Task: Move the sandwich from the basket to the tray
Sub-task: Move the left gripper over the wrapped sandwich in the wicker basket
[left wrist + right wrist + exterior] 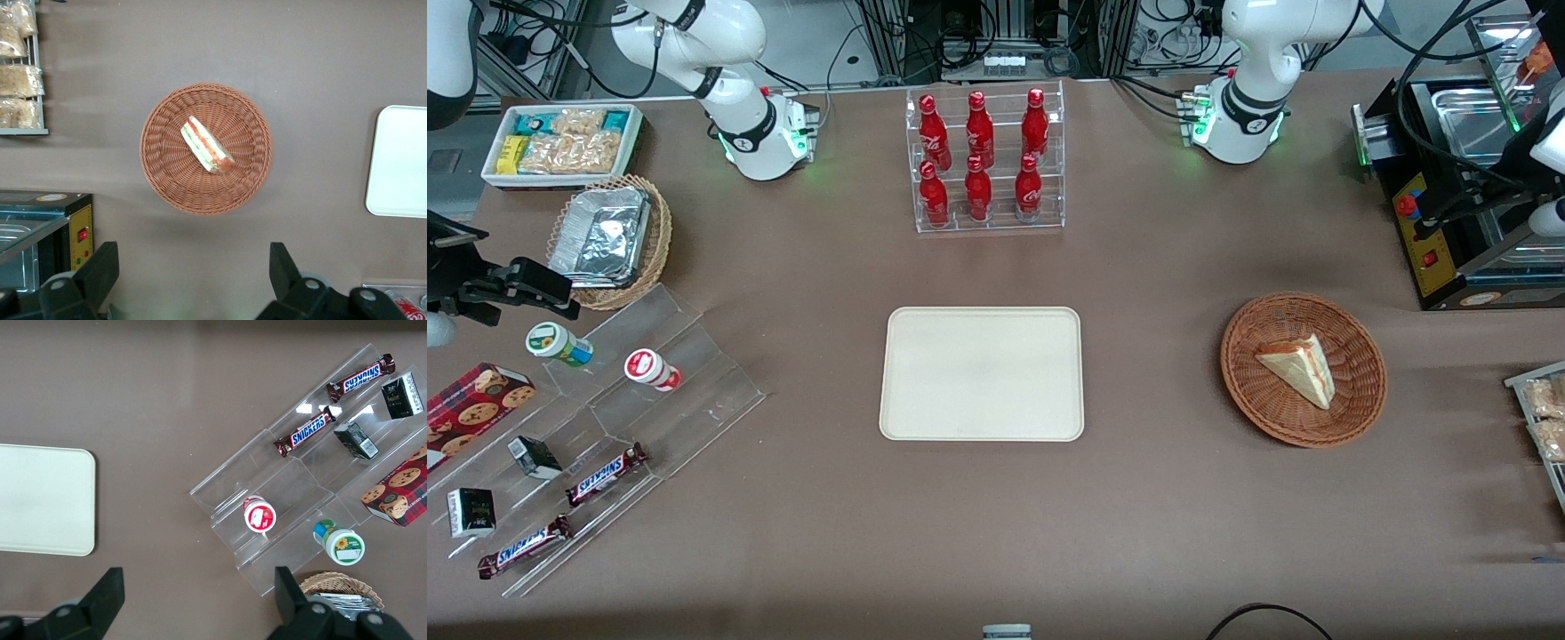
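The sandwich (1300, 366) (207, 145), a white bread wedge with red and green filling, lies in the round reddish-brown wicker basket (1352, 418) (162, 180) toward the working arm's end of the table. At the table's middle the cream tray (983, 373) (400, 160) lies flat with nothing on it. My gripper (193, 257) hangs high above the bare table, a little farther from the front camera than the basket. It is open, and only brown tabletop shows between its dark fingers (103, 260).
A clear rack of red bottles (987, 160) stands farther back than the tray. A black machine with metal trays (1449, 204) and a wire rack of packets (1543, 418) flank the basket. A snack display (605, 427), a foil-container basket (609, 240) and a white bin (560, 142) sit toward the parked arm's end.
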### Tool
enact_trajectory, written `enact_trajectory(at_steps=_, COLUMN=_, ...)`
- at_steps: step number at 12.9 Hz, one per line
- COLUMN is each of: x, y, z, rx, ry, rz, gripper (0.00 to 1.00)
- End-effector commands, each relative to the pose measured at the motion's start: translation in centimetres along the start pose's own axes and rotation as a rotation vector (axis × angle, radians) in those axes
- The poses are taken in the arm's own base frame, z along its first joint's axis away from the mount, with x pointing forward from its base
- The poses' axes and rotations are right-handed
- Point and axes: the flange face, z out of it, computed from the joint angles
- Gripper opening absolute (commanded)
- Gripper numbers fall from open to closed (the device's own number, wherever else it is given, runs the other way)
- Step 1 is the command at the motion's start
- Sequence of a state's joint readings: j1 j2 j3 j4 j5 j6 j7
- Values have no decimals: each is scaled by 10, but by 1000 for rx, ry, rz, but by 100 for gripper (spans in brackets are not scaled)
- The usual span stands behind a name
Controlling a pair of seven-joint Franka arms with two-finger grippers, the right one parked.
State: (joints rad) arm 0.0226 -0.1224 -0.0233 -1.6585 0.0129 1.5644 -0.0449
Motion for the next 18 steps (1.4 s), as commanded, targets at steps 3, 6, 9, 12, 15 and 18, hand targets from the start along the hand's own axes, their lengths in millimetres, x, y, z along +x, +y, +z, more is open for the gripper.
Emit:
enact_trajectory(at_steps=3, x=3, y=-5, z=5, rx=-16, ry=-49, rz=7, gripper=100)
enact_trajectory(at_steps=6, x=23, y=-11, z=40, rx=-6, ry=-106, rz=-60, gripper=100)
enact_trajectory(at_steps=9, x=45, y=-22, z=86, rx=17, ry=-169, rz=-219, gripper=100)
enact_trajectory(at_steps=12, x=63, y=-25, z=131, rx=33, ry=-155, rz=-423, gripper=100)
enact_trajectory(at_steps=15, x=85, y=-22, z=181, rx=46, ry=-161, rz=-577, gripper=100)
enact_trajectory(at_steps=18, x=86, y=-12, z=235, rx=38, ry=-107, rz=-687, gripper=100)
